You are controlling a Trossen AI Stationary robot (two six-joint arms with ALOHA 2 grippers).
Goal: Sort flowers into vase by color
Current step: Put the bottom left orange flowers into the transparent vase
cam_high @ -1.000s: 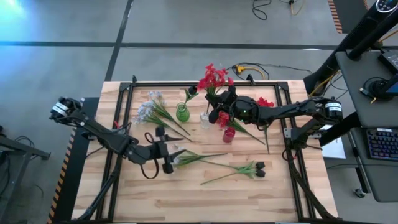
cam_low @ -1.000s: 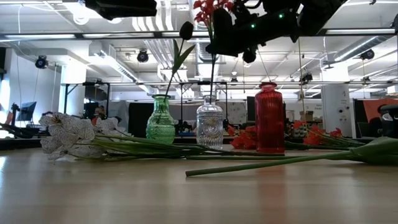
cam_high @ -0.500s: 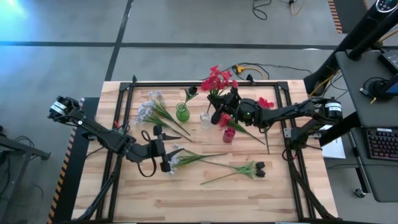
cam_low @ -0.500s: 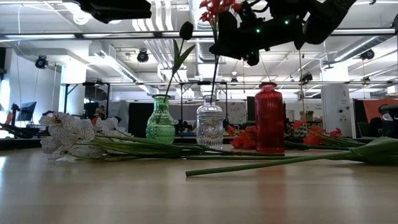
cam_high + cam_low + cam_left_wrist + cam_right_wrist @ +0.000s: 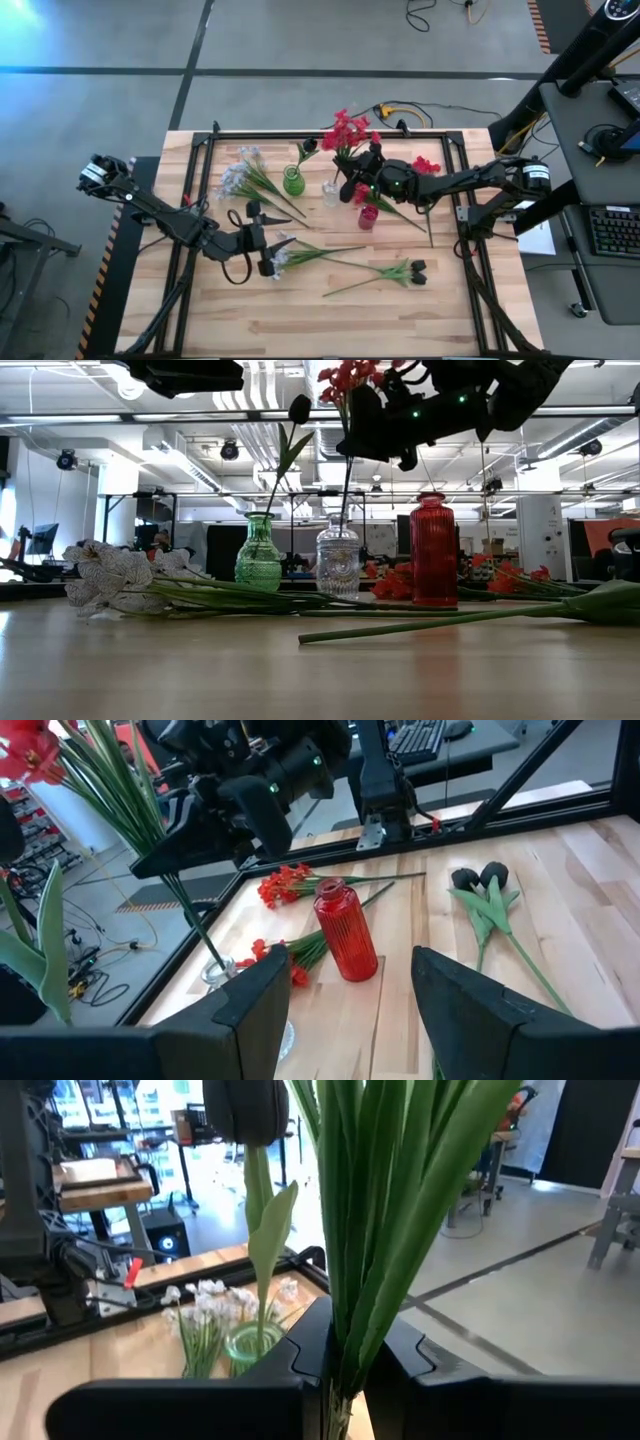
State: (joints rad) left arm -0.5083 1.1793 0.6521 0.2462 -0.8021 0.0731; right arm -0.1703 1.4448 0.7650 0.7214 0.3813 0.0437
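Half seating one red spray (image 5: pixel 345 128) so far, by the look of it: clamping its green stems tight in the right gripper (image 5: pixel 362 175) above the clear vase (image 5: pixel 329 190), with the lower ends reaching down into the vase neck and the blossoms standing high above.

Risking a tip-over here: dragging the stems sideways while pinching them, or letting go with them leaning, and so levering the light glass over. Also crowding the red vase (image 5: pixel 368 215), standing just beside and looking empty, and the green vase (image 5: pixel 292 181) with its dark bud on the other side; brushing either with the wrist and knocking it onto the loose red blossoms (image 5: pixel 425 165) lying nearby. Possibly sorting wrongly too, putting red into clear glass rather than red.

Hovering with the left gripper (image 5: pixel 268 250), fingers partly open and holding nothing, low over the pale blossoms (image 5: pixel 300 255) lying on the table, near enough for snagging those stems. Leaving the dark buds (image 5: pixel 415 270) flat near the front, untouched.
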